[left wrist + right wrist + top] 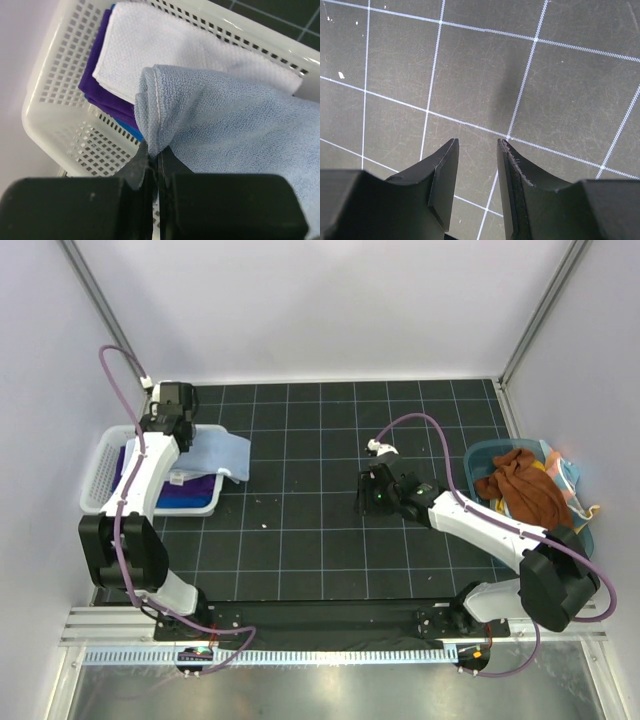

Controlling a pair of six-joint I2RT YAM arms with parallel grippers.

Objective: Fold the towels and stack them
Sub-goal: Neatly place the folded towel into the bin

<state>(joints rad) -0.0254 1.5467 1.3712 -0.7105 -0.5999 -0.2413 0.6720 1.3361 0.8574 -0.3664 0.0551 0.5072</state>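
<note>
My left gripper (154, 150) is shut on a bunched edge of a light blue towel (235, 130), held over the white slatted basket (55, 125). In the top view that light blue towel (218, 454) drapes from the basket's right rim (215, 508) onto the mat, below the left gripper (170, 425). Inside the basket lie a folded white towel (170, 50) on a purple towel (97, 85). My right gripper (477, 147) hovers open over the bare black gridded mat (470, 65), nothing between its fingers; from above it (368, 502) sits mid-table. A rust brown towel (525, 490) fills the teal tub (485, 455).
A striped towel edge (565, 465) pokes out behind the brown one in the tub at the right wall. White crumbs (262, 502) dot the mat between the arms. Grey walls close in left, back and right.
</note>
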